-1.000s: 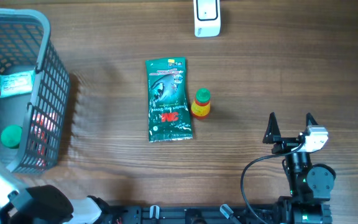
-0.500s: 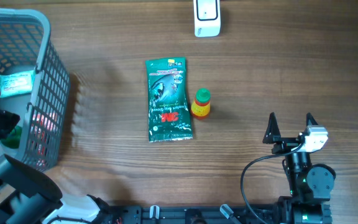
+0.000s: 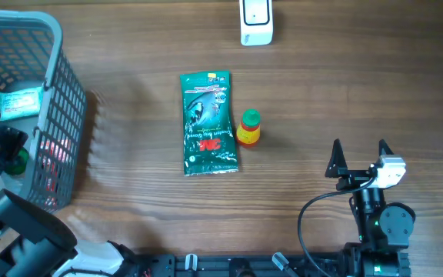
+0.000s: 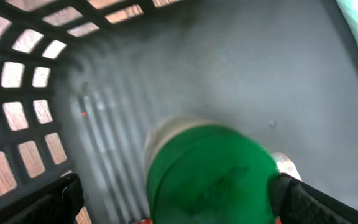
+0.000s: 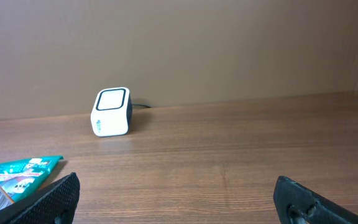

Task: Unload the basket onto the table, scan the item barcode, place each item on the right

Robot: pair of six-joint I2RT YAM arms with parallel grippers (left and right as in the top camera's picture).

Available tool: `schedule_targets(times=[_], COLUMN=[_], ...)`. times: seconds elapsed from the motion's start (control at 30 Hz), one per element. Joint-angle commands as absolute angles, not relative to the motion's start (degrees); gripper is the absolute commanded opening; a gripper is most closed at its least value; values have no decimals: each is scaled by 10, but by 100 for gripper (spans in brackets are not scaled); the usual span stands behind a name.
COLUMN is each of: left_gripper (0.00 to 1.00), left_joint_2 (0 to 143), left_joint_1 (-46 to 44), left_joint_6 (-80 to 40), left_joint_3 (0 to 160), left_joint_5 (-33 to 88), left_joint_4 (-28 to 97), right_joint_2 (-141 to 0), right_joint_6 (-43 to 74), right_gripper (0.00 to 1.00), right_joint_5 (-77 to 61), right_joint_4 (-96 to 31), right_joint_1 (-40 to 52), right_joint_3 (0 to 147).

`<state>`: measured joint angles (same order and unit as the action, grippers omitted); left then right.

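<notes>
Out on the tabletop [image 3: 344, 85] there's a green 3M packet [image 3: 208, 123] lying flat around the middle. A little yellow-and-red bottle [image 3: 249, 128] with a green top sits just beside its right edge, close enough that I can't tell if they touch. The white scanner [image 3: 256, 21] is at the far edge, well apart from both, with nothing between it and the packet.

Over on the left is a grey mesh basket [image 3: 64, 92], and that's where the thing that matters is: a green-capped item [image 4: 213, 171], cap facing up, down in the basket's near end. A pale labelled packet [image 3: 19, 102] lies in there too, further back, plus a red thing [image 3: 48, 154] against the mesh wall. The basket walls are really what crowds the left arm.

The surface is brown wood grain, and the right wrist view shows a plain tan wall [image 5: 229, 43] behind the scanner.

The left pincer [image 4: 176, 183] is down inside the basket, jaws spread wide with the green cap right between them. There's a clear gap on one side. On the other side the finger looks very near the cap, but I can't tell if it touches. Nothing is gripped.

The right pincer [image 3: 358, 158] is on the right side near the front edge, well apart from everything, jaws wide apart too and holding nothing.
</notes>
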<state>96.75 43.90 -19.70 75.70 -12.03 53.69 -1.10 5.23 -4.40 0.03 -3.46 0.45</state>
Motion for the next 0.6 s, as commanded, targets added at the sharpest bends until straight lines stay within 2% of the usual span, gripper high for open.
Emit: schedule_targets(times=[0.0,0.57], left_gripper=[100,100], left_joint_2=[970,938], left_joint_1=[443,472], left_joint_6=[-182,-192], left_joint_3=[743,744], left_joint_5=[-106,-126], left_joint_4=[542,546], right_joint_2=[-8,-8], right_joint_6=[46,46], right_gripper=[100,100], right_joint_5=[-36,-36], right_joint_4=[1,1], right_joint_1=[-36,-36], right_joint_3=[3,3])
